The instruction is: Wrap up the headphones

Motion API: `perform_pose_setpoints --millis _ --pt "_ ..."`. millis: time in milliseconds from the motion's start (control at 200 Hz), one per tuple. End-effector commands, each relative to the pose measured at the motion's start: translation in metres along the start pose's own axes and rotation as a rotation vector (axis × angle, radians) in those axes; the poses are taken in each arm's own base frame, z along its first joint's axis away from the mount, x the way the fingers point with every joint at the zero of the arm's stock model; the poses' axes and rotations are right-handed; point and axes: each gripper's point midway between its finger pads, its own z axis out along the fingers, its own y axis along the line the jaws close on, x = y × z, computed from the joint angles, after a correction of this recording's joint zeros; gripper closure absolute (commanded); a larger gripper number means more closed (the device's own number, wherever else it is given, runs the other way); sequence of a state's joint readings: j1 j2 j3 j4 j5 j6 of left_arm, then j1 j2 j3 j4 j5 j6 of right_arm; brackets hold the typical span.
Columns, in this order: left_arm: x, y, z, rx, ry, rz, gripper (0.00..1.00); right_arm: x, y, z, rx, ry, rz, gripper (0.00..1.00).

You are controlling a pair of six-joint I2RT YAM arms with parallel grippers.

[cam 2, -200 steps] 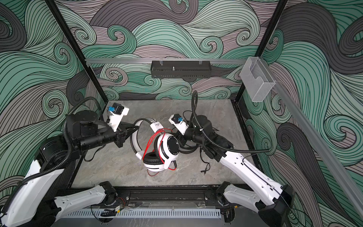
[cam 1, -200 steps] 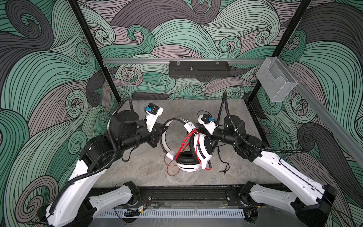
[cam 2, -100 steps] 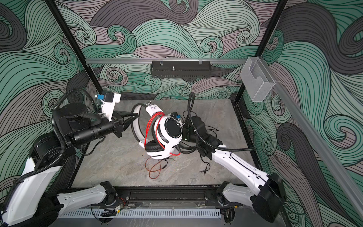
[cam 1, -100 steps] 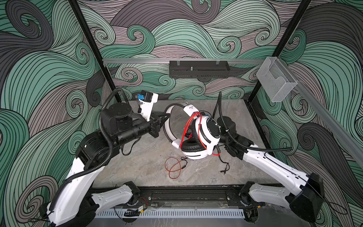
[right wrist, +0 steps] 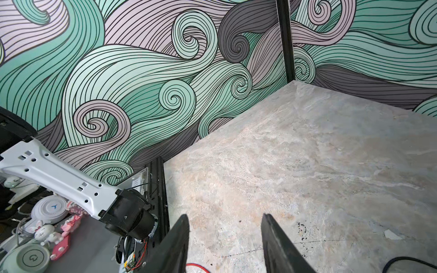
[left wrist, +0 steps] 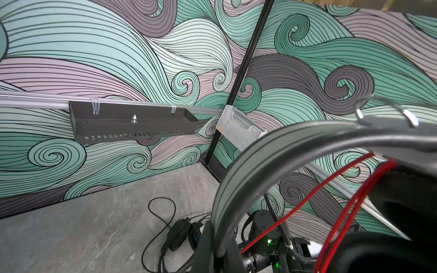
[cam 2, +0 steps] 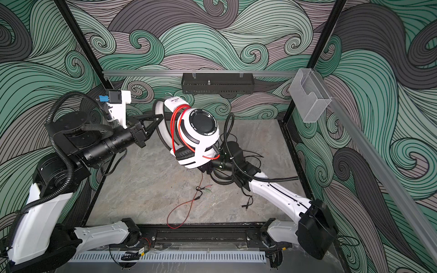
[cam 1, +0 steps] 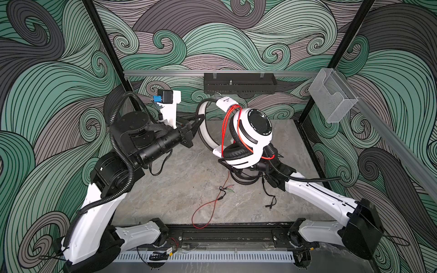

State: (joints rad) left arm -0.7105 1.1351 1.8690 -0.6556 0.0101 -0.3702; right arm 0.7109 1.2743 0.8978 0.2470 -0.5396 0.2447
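The white headphones (cam 1: pixel 253 132) (cam 2: pixel 201 132) hang in the air over the back of the table, black ear pads facing each other. My left gripper (cam 1: pixel 201 117) (cam 2: pixel 160 117) (left wrist: pixel 220 236) is shut on their headband (left wrist: pixel 260 160). The red cord (cam 1: pixel 208 205) (cam 2: pixel 186 203) loops round the ear cup, and its tail trails down onto the table toward the front edge. My right gripper (right wrist: pixel 224 217) sits low beneath the ear cups, open with table and a bit of the red cord showing between its fingers; both top views mostly hide it. The black headphones (left wrist: pixel 179 234) (cam 1: pixel 246 179) lie on the table under the right arm.
A black tray (cam 1: pixel 240 82) hangs on the back rail and a clear plastic holder (cam 1: pixel 333 97) on the right rail. The black cord's plug (cam 1: pixel 269 204) lies at the right front. The arm bases' rail (cam 1: pixel 224 234) runs along the front edge.
The left gripper has lifted the white headphones up and toward the back. The right gripper has dropped beneath them and its jaws have narrowed. More red cord now trails on the table.
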Motion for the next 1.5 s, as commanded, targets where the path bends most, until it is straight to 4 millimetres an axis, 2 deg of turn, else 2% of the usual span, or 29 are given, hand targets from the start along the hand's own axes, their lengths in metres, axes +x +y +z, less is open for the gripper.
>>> perform_pose_setpoints --millis 0,210,405,490,570,700,765,886,991,1086,1256,1326,1381,1496 --pt "-0.058 -0.006 -0.023 -0.002 -0.232 -0.093 1.0 -0.001 -0.001 0.0 -0.018 -0.028 0.019 0.58" --pt "-0.07 0.018 -0.029 -0.126 -0.33 -0.146 1.0 0.011 -0.005 0.0 -0.003 0.011 0.031 0.84" --pt "-0.081 0.057 -0.046 -0.348 -0.445 -0.195 1.0 0.022 -0.01 -0.009 0.09 0.116 -0.036 0.97" --pt "-0.084 0.074 -0.053 -0.46 -0.479 -0.191 1.0 0.026 -0.009 -0.016 0.153 0.175 -0.111 0.99" --pt "-0.085 0.083 -0.051 -0.534 -0.481 -0.158 1.0 0.029 -0.004 -0.023 0.198 0.239 -0.195 1.0" --pt "-0.081 0.102 -0.046 -0.681 -0.472 -0.103 1.0 0.031 0.014 -0.03 0.245 0.336 -0.345 1.0" --pt "-0.078 0.108 -0.041 -0.729 -0.467 -0.085 1.0 0.032 0.024 -0.033 0.259 0.384 -0.411 1.0" --pt "-0.068 0.118 -0.024 -0.8 -0.416 -0.02 1.0 0.023 0.042 -0.037 0.272 0.421 -0.519 1.0" --pt "-0.051 0.13 -0.008 -0.882 -0.344 0.076 1.0 0.003 0.057 -0.042 0.289 0.432 -0.609 1.0" --pt "-0.028 0.143 0.006 -0.953 -0.249 0.191 1.0 -0.023 0.066 -0.048 0.313 0.43 -0.678 1.0" --pt "0.026 0.163 0.028 -0.996 -0.022 0.462 1.0 -0.057 0.063 -0.056 0.392 0.473 -0.789 1.0" --pt "0.047 0.163 0.032 -0.942 0.064 0.545 1.0 -0.068 0.059 -0.06 0.428 0.493 -0.842 1.0" --pt "0.068 0.157 0.04 -0.83 0.159 0.606 1.0 -0.075 0.056 -0.062 0.457 0.505 -0.883 1.0" --pt "0.111 0.145 0.039 -0.638 0.356 0.663 1.0 -0.083 0.046 -0.064 0.501 0.536 -0.95 1.0"
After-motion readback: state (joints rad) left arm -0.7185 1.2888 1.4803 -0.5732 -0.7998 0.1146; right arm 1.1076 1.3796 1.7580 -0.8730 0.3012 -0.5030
